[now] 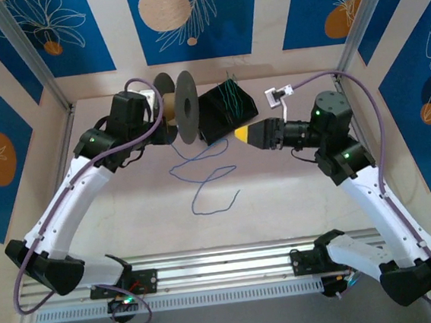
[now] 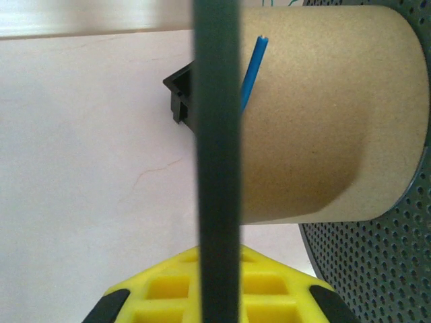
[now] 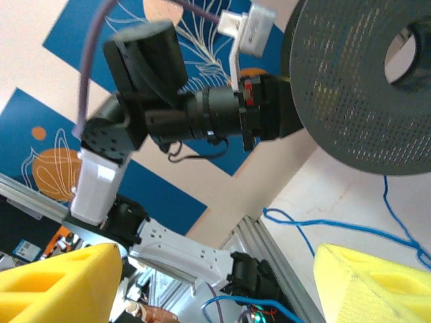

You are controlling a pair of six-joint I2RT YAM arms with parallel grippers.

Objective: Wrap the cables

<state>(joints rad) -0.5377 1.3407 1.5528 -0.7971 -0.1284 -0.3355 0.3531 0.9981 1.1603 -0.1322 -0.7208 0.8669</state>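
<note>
Yellow-tipped: arches left arm (image 1: pixel 67 202) forward, clamps left jaws on spool (image 1: pixel 184 126) flange; folds right arm (image 1: pixel 380 207) inward, holds right jaws spread, pointing left near blue cable (image 1: pixel 218 208).

Left arm (image 1: pixel 65 203): up from the near-left base, bowed outward, elbow bent, forearm swinging in toward the middle.
Left wrist (image 1: pixel 128 112): black, pointing right, far end of the reach.
Left gripper (image 2: pixel 219 291): jaws pressed tight, yellow pads almost together.
Right arm (image 1: pixel 380 207): up from the near-right base, folding sharply at the elbow, forearm lying level and aimed left.
Right gripper (image 3: pixel 219 282): yellow fingers (image 3: pixel 60 276) spread wide, jaws gaping.
</note>
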